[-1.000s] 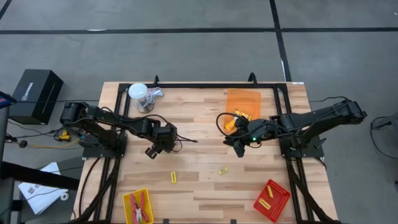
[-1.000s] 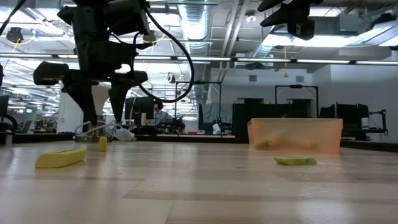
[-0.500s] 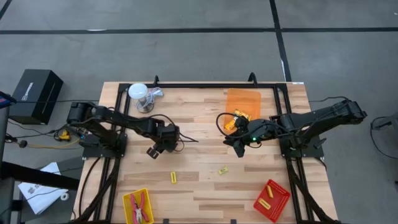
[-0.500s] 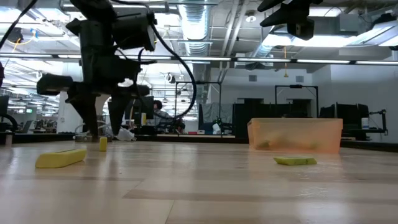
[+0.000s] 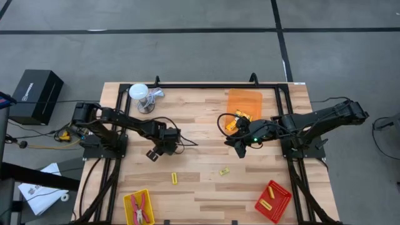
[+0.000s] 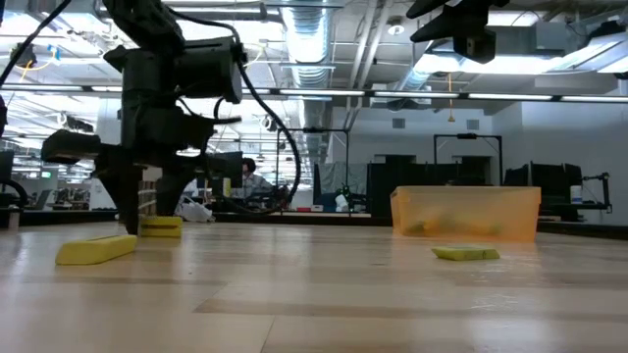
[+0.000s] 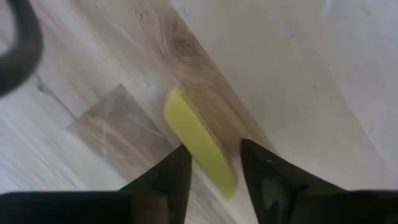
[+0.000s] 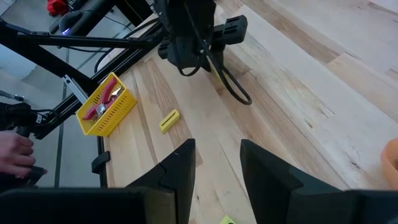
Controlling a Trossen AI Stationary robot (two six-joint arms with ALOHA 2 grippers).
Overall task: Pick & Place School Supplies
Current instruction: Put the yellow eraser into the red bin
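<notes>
My left gripper (image 5: 152, 154) is open and low over the table's middle left, pointing down. In the left wrist view (image 7: 214, 180) its fingers stand on either side of a small yellow block (image 7: 196, 143) that lies flat on the wood. The block also shows in the low view (image 6: 162, 226). I see no touch. My right gripper (image 5: 240, 150) is open and empty at the middle right, near the orange tray (image 5: 245, 99). Two more yellow blocks (image 5: 174, 178) (image 5: 224, 170) lie flat on the table. Red-handled pliers (image 5: 140, 206) lie in the yellow tray (image 5: 129, 201).
A red tray (image 5: 282, 201) with yellow sticks stands at the near right. A white cup-like object (image 5: 139, 94) stands at the far left. Yellow pieces (image 5: 237, 119) lie at the orange tray's near edge. A person's hand (image 8: 12, 152) shows beyond the table in the right wrist view.
My left gripper has gone down toward the table, and its fingertips now stand at the level of the yellow block under it. My right arm has kept still.
</notes>
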